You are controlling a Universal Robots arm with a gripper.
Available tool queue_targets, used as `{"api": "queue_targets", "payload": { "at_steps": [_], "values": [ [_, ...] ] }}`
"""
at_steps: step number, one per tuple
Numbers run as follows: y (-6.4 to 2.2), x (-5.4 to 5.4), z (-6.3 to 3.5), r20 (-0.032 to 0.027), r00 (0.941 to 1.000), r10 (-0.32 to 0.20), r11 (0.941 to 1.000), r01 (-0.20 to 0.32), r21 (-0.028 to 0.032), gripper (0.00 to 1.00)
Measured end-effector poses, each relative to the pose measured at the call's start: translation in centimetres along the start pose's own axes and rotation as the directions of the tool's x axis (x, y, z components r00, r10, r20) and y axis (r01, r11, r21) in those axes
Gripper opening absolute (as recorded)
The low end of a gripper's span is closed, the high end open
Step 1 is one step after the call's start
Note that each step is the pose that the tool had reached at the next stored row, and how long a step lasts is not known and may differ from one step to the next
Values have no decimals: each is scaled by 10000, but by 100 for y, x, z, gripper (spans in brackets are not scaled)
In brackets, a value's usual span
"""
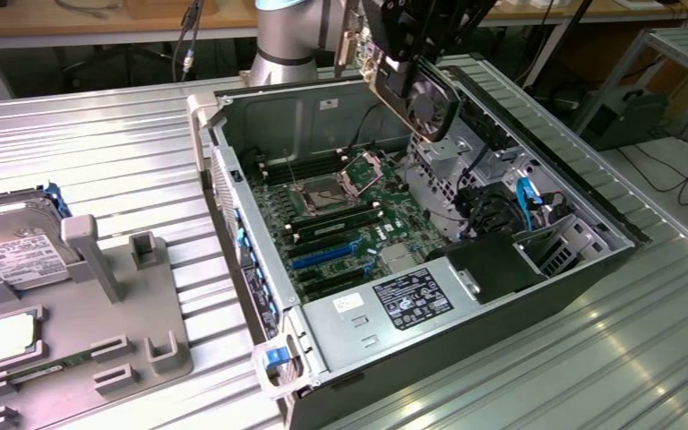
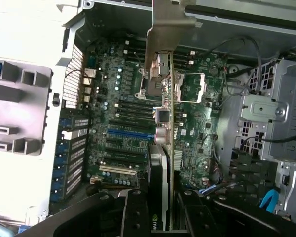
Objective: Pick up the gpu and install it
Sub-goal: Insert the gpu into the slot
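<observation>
Gripper [image 2: 160, 200] fingers [image 2: 135, 213] clamped on the gpu [image 2: 161, 165], card held edge-on, silver bracket [image 2: 164, 29] at its far end. Gpu hangs above the open case [image 1: 536, 305], over the motherboard [image 1: 356, 224], not touching it. Blue slot [image 2: 130, 133] bare. Hard drive [image 1: 15, 242] on the grey tray [image 1: 141, 340], at the exterior view's left.

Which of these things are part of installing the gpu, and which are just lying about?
In the job: gpu, held in the gripper above the open computer case; motherboard with its blue slot.
Lying about: hard drive and processor chip on the grey holder.
</observation>
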State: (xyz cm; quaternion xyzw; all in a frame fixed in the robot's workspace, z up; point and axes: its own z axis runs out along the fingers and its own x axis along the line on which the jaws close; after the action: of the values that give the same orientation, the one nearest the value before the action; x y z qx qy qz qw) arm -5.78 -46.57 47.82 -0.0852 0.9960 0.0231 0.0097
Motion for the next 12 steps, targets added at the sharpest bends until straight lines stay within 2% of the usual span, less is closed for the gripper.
{"api": "queue_targets", "payload": {
  "at_steps": [8, 12],
  "values": [
    [-5, 1, 0, -29, 9977, -676, 9977, 676, -17, 28],
    [-8, 1, 0, -44, 9947, -1025, 9947, 1025, -26, 28]
  ]
}}
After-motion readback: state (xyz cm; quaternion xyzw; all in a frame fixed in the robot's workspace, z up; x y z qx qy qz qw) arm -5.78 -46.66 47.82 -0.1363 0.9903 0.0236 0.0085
